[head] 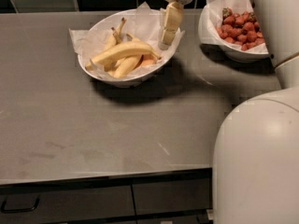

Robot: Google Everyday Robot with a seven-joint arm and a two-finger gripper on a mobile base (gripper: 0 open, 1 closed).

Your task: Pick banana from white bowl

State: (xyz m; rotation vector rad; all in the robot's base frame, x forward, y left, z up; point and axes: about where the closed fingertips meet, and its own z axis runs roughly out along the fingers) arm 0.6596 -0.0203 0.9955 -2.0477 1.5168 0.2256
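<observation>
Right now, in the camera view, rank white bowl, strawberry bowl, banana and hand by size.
1. white bowl
2. strawberry bowl, partly hidden, so unsure
3. banana
4. hand, over the white bowl's right rim, cropped
</observation>
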